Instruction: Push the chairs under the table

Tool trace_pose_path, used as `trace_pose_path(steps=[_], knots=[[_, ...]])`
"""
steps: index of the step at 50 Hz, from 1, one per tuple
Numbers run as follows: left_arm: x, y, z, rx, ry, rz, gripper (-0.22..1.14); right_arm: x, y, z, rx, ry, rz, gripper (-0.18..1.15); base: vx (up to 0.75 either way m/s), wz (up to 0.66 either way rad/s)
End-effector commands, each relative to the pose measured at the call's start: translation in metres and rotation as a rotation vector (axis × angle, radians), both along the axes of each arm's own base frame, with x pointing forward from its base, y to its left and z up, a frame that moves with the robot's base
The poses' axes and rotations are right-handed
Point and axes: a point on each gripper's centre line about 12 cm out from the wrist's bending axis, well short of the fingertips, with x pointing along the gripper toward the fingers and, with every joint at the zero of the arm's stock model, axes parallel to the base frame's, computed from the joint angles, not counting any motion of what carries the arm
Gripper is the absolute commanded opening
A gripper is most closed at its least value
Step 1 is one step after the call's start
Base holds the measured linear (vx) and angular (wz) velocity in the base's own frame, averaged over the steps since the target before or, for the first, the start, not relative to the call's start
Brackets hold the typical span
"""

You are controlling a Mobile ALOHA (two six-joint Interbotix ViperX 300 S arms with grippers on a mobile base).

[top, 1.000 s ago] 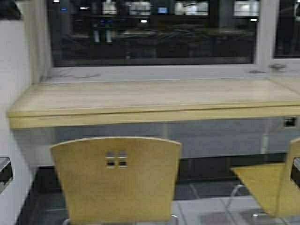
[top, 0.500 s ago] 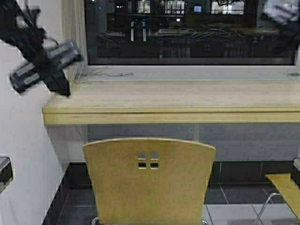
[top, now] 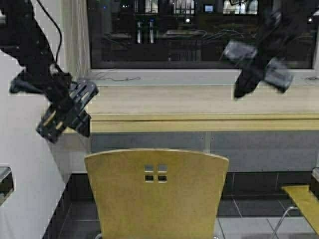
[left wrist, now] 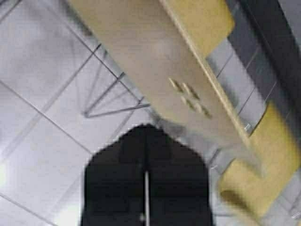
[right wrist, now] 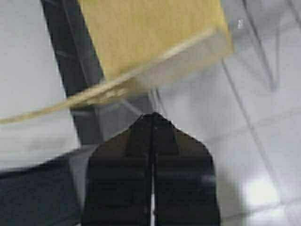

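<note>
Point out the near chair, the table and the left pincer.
near chair (top: 157,199), high view, on the backrest below the cutouts.
table (top: 199,123), high view, on the thick front edge.
left pincer (top: 67,124), high view, between the fingertips.

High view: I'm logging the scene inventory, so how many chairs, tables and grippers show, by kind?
Chairs: 2, one centred and one partly cut off at the right edge
Table: 1
Grippers: 2, left gripper and right gripper
Total: 5
</note>
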Motion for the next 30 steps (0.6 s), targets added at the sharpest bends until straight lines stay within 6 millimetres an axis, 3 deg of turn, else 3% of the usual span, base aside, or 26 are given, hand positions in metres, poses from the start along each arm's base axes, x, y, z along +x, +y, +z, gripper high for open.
trace_pose_path(steps=[1,8,12,20,30], knots=[[0.015,-0.011,0.006,-0.036,-0.049,0.009,0.33,0.017,0.008,-0.011,0.07,0.014,-0.084,0.48,0.03,0.03],[0.032,-0.017,0.012,-0.06,-0.096,0.018,0.81,0.025,0.011,-0.022,0.127,0.048,-0.163,0.95,0.02,0.03],[0.041,-0.022,0.012,-0.077,-0.095,0.028,1.02,0.025,0.011,-0.025,0.193,0.076,-0.258,1.05,0.02,0.04],[0.056,-0.034,0.001,-0.131,-0.067,0.075,1.02,0.023,0.018,-0.049,0.363,0.177,-0.524,1.03,0.03,0.05],[0.07,-0.046,-0.02,-0.177,-0.042,0.115,1.02,0.042,0.042,-0.074,0.396,0.205,-0.55,1.03,0.02,0.03]])
